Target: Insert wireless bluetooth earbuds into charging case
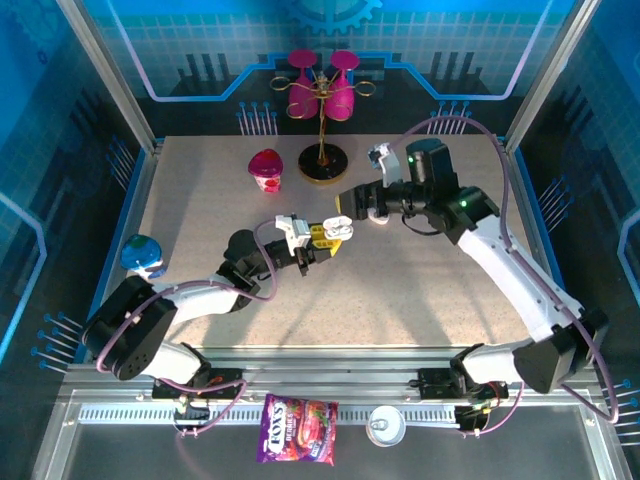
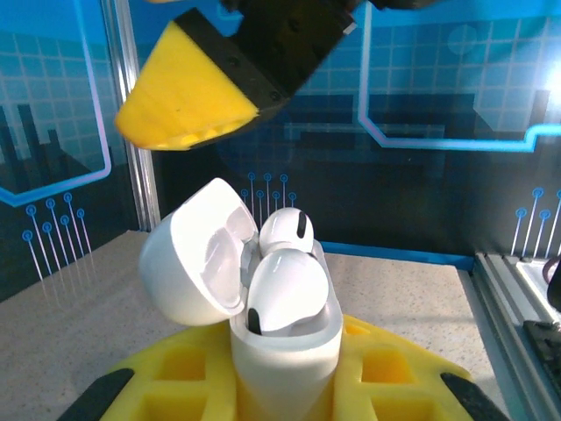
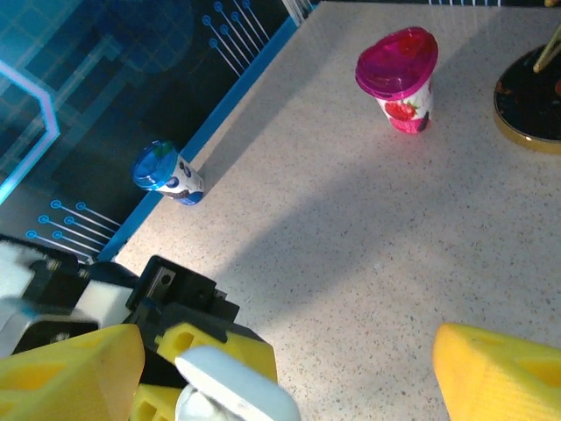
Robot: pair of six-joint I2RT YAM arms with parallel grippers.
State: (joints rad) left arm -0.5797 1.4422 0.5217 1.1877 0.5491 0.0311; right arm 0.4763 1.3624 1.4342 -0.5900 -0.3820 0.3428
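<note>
The left gripper (image 1: 323,241) is clamped on the case (image 2: 285,351), holding it above the middle of the table (image 1: 200,210). The lid (image 2: 197,254) stands open, and two earbuds (image 2: 285,294) sit in the case. The right gripper (image 1: 348,211) hovers just above it, jaws spread wide.

Top cam: high, looking down onto whole worktop (image 1: 200,230). Left wrist: level, tight on case (image 2: 285,342). Right wrist: steeply down, same case (image 3: 237,390).
</note>
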